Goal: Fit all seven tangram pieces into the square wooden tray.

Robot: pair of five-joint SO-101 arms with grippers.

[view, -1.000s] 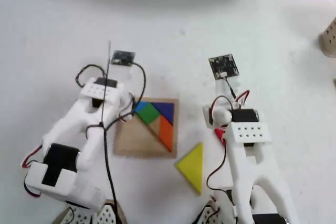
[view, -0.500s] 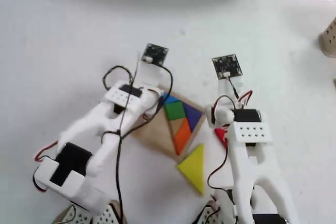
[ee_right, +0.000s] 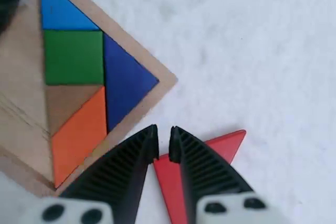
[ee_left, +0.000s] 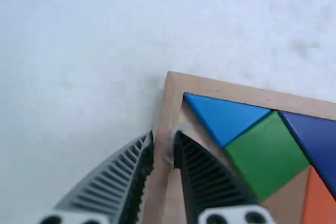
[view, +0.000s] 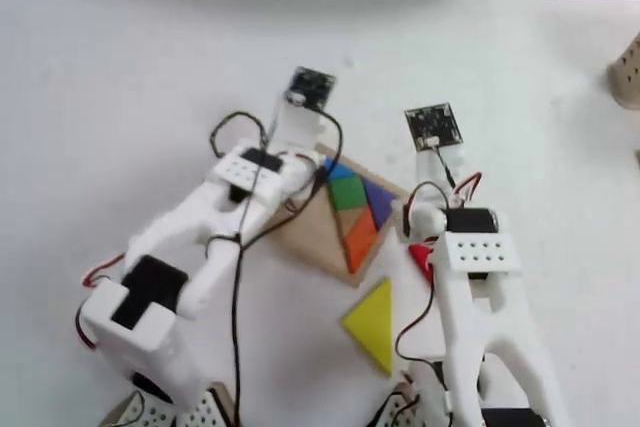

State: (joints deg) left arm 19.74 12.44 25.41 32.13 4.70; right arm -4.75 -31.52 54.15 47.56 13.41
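Yellow triangle (view: pixel 372 322) lies loose on the table, up front. Right gripper (ee_right: pixel 163 145) sits over the red triangle (ee_right: pixel 226 144), jaws almost together, not clearly gripping. Left gripper (ee_left: pixel 164 141) pinches the wooden tray (ee_left: pixel 173 85) rim, four pieces seated. Looks like tray positioning; next, grasp red.

Your left arm (view: pixel 190 237) angles across toward the right, left gripper (ee_left: pixel 163 142) clamped on the tray (ee_left: pixel 236 90) wall. Your right arm (view: pixel 480 287) points straight ahead, right gripper (ee_right: pixel 164 142) aimed down, jaws almost touching.

Wooden tray (view: pixel 300 235) askew, blue/green/orange pcs (view: pixel 345 194) inside; yellow triangle (view: pixel 372 322), red triangle (ee_right: pixel 223 144) outside.
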